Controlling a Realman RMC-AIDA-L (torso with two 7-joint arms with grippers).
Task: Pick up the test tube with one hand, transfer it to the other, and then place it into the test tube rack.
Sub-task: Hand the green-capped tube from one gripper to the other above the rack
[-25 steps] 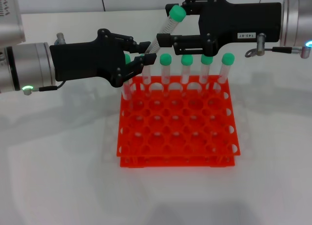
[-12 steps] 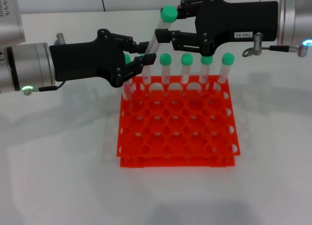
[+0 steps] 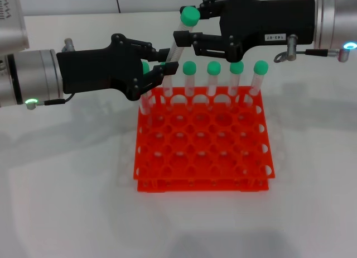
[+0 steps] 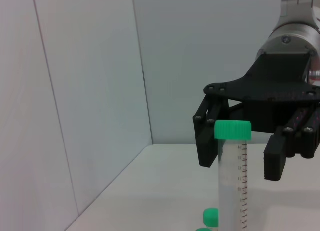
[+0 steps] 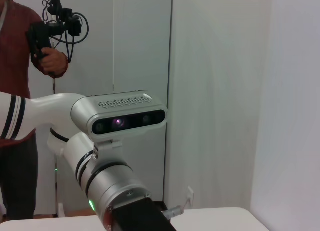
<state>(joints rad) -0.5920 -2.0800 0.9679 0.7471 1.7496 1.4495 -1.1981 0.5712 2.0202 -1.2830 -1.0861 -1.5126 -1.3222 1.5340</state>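
Observation:
The test tube (image 3: 179, 39), clear with a green cap, leans above the back left of the red-orange rack (image 3: 167, 182). My left gripper (image 3: 165, 61), the unlabelled one, is shut on the tube's lower part. My right gripper (image 3: 191, 24), with the white label, is open and its fingers straddle the tube's capped end. In the left wrist view the tube (image 4: 232, 191) stands between the right gripper's (image 4: 241, 158) spread fingers, with a gap only on its right side.
Several more green-capped tubes (image 3: 213, 73) stand in the rack's back row, just below both grippers. The rack sits on a white table (image 3: 67, 202). The right wrist view shows my left arm's wrist (image 5: 110, 186) and a person (image 5: 20, 51) behind.
My right gripper has moved left and now straddles the tube's capped end. The tube's cap has shifted left with it, so the tube stands steeper. The left arm has not moved.

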